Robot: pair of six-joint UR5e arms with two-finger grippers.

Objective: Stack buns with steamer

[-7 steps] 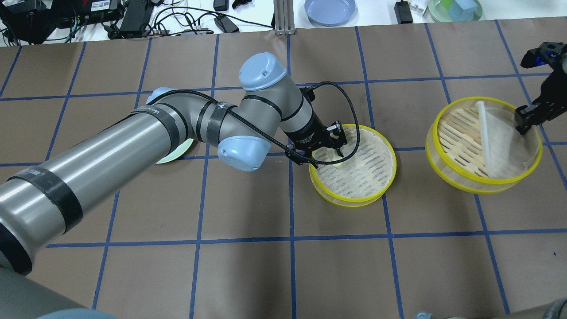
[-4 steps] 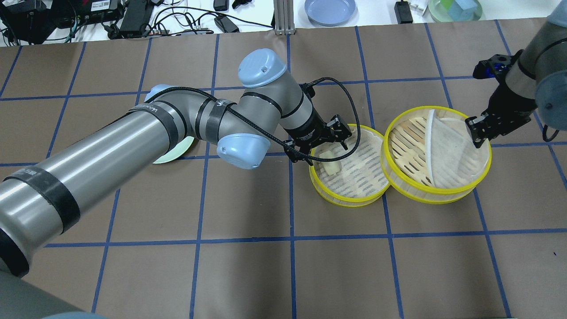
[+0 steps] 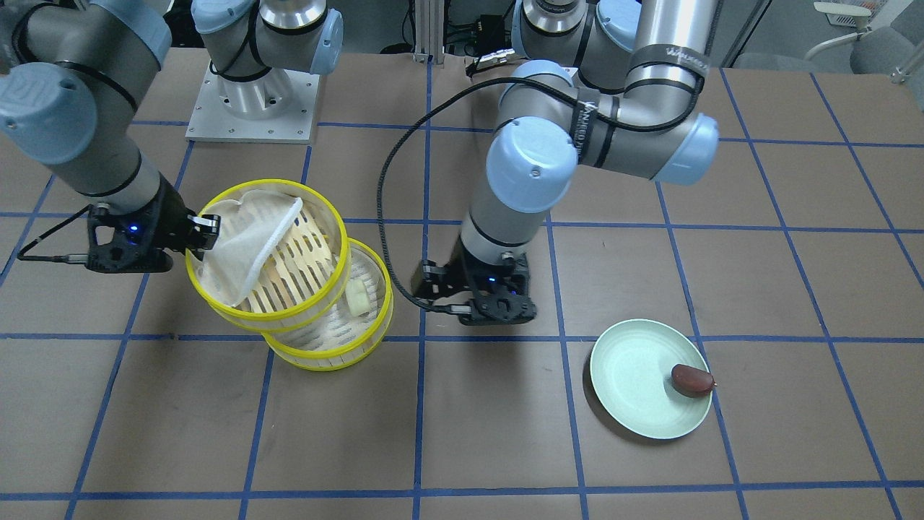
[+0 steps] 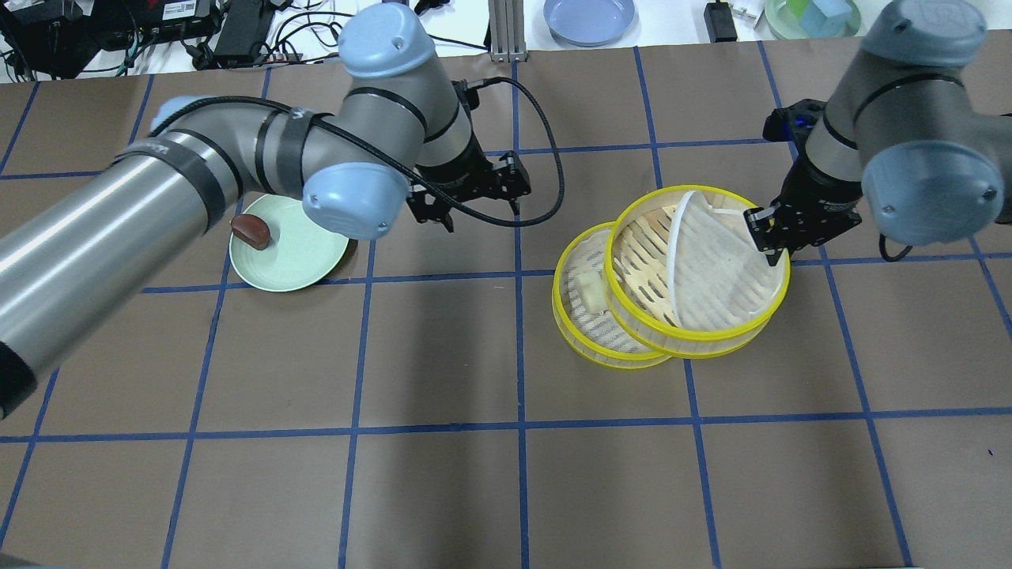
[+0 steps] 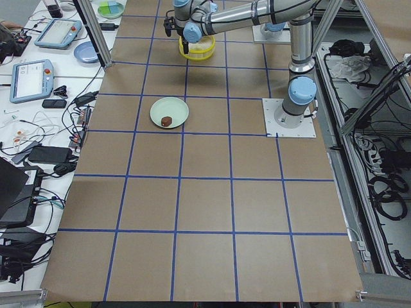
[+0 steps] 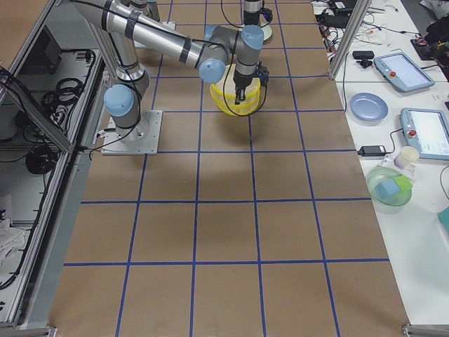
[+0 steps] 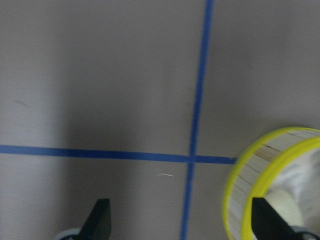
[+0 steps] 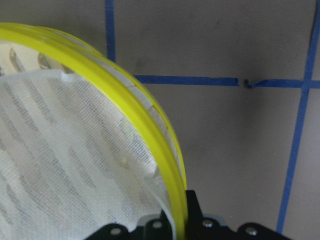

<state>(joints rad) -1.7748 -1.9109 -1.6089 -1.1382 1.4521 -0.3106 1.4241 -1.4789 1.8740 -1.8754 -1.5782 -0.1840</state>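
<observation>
The lower steamer tray [image 4: 563, 312] stands on the table with the cream bun [image 4: 587, 286] lying in its left part. My right gripper [image 4: 763, 233] is shut on the far right rim of the upper steamer tray [image 4: 640, 245]. It holds that tray tilted, overlapping the lower one from the right; its white cloth liner [image 4: 711, 269] is folded over. The right wrist view shows the gripped yellow rim [image 8: 150, 125]. My left gripper [image 4: 482, 213] is open and empty over bare table, between the trays and the pale green plate [image 4: 304, 265]. The reddish-brown bun [image 4: 251, 231] sits on the plate's left edge.
A blue plate [image 4: 589, 17], a green bowl [image 4: 812, 17], cables and devices lie beyond the table's far edge. The right arm's base plate [image 3: 253, 108] is at the robot's side. The brown grid-taped table [image 4: 506, 474] stretches in front.
My left gripper opened, left the cream bun in the lower tray and moved left toward the plate. My right gripper carried the other tray left until it overlaps the lower tray.
</observation>
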